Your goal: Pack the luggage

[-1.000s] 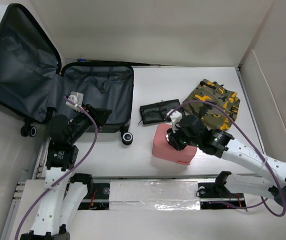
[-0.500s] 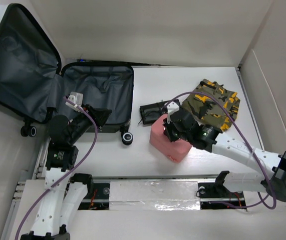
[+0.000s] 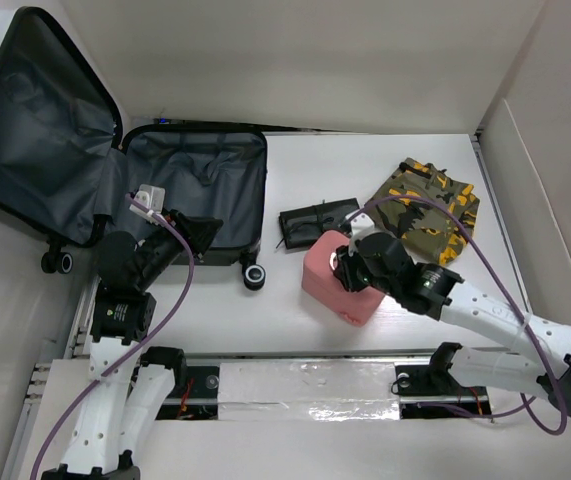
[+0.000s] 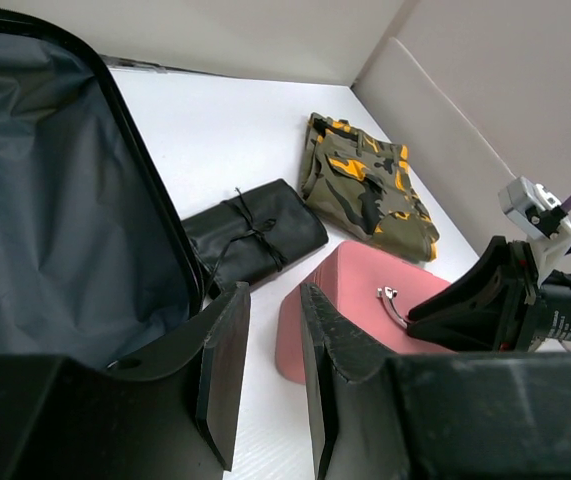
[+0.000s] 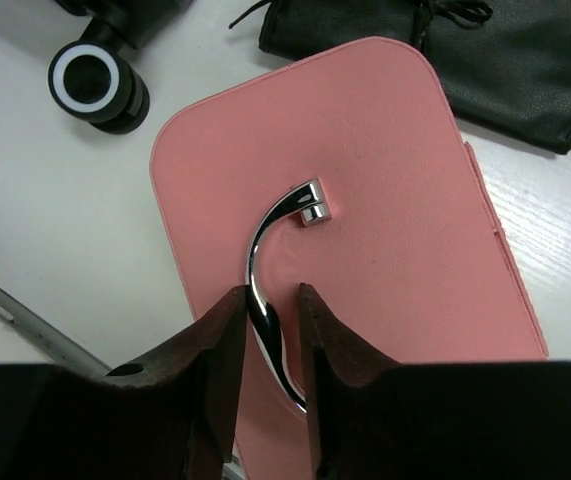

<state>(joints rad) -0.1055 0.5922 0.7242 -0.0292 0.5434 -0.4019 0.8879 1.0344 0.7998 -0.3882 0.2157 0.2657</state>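
The luggage (image 3: 200,185) lies open at the left, with its lid (image 3: 35,130) propped up and grey lining (image 4: 55,220) showing. My left gripper (image 3: 205,228) hovers at its near rim, open (image 4: 273,295) and holding nothing. A pink case (image 3: 325,290) lies flat on the table mid-front. My right gripper (image 3: 345,272) is directly above it. Its jaws (image 5: 270,300) straddle the chrome handle (image 5: 260,270). The handle rests against the left finger, with a gap to the right finger. The pink lid (image 5: 395,180) fills the right wrist view.
A black rolled pouch (image 3: 315,225) lies just behind the pink case, and a camouflage garment (image 3: 425,200) lies to its right. One luggage wheel (image 3: 254,277) sits left of the case. A wall panel (image 3: 545,200) runs along the right side.
The right arm moved the pink case slightly away from me, then the arm eased back. The case now lies slightly beyond where it began and is turned. The left arm has not moved.
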